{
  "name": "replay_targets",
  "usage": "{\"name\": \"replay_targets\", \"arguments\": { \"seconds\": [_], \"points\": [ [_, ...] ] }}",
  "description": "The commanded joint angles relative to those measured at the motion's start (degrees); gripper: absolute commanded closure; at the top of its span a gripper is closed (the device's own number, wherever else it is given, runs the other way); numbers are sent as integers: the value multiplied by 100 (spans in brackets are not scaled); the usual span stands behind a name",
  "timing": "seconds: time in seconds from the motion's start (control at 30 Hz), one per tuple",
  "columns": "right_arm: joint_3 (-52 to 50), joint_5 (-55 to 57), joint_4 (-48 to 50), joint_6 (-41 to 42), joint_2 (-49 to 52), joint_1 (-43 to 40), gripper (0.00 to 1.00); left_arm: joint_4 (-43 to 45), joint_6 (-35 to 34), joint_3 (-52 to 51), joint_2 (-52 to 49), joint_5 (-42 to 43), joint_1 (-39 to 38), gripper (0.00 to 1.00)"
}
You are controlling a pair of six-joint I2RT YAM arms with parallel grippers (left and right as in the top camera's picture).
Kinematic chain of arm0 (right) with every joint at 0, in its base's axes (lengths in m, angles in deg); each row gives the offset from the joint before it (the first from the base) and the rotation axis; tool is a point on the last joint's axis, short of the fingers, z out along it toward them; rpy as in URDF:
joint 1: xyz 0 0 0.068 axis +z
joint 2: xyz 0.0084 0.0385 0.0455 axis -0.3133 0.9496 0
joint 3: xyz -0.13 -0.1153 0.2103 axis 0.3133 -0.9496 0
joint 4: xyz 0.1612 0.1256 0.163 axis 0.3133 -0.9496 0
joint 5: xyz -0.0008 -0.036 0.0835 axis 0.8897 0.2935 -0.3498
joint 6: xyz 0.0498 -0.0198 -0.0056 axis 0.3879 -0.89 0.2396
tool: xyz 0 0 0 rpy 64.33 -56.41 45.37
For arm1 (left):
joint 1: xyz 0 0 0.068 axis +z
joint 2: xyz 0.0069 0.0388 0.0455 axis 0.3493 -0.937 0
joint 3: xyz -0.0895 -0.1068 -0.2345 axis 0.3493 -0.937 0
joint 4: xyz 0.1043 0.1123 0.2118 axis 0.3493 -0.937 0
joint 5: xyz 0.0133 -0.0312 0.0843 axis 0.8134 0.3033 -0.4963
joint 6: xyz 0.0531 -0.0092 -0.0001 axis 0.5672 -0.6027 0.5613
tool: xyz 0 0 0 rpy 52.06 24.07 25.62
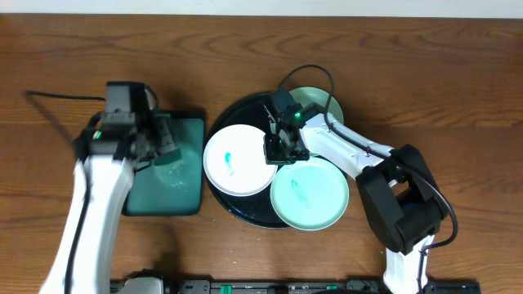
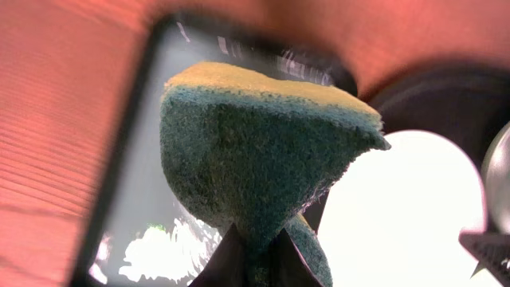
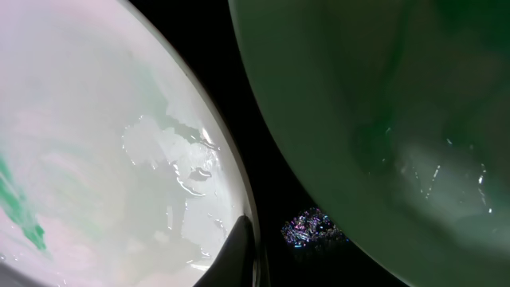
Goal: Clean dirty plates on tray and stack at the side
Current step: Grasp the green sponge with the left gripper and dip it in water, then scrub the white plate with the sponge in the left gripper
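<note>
From above, the left arm (image 1: 90,196) rises from the near edge and bends in over the rectangular tray (image 1: 186,192); the left gripper (image 1: 163,145) hangs above that tray's far half, wrist pointing right toward the plates. The right arm (image 1: 392,188) stands at the near right and stretches up and left in a long reach; the right gripper (image 1: 280,151) is down inside the round black tray (image 1: 242,113), at the right rim of the white plate (image 1: 237,161). That plate lies in the tray's left half, a teal smear on it; the front mint plate (image 1: 310,194) overlaps the tray's near right rim; the back mint plate (image 1: 317,101) sits at the far right rim, partly behind the arm; all of it rests on the wooden table (image 1: 409,65).

The left wrist view shows the fingers (image 2: 227,259) pinched tight on the bottom of a green and yellow sponge (image 2: 263,151), which stands tall above the rectangular tray; the white plate glows at the right.

The right wrist view shows one dark finger (image 3: 239,251) right at the white plate's wet rim, the mint plate across a strip of black tray; whether these jaws are apart or together, I cannot tell.
</note>
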Motion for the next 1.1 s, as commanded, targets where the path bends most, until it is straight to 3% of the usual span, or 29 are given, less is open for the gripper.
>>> {"name": "replay_targets", "arguments": {
  "seconds": [0.0, 0.2, 0.8, 1.0, 1.07],
  "points": [
    [-39, 50, -70, -203, 50, 63, 99, 15, 264, 116, 675, -927, -46, 93],
    [-39, 50, -57, -203, 50, 63, 99, 221, 623, 116, 1115, -1010, -46, 93],
    [-39, 52, -50, -223, 50, 63, 99, 415, 813, 116, 990, -1003, -46, 93],
    [-39, 52, 20, -221, 50, 63, 99, 385, 647, 109, 625, -975, -46, 93],
    [-39, 68, 33, -136, 50, 61, 99, 361, 636, 109, 361, -614, -44, 93]
  ]
}}
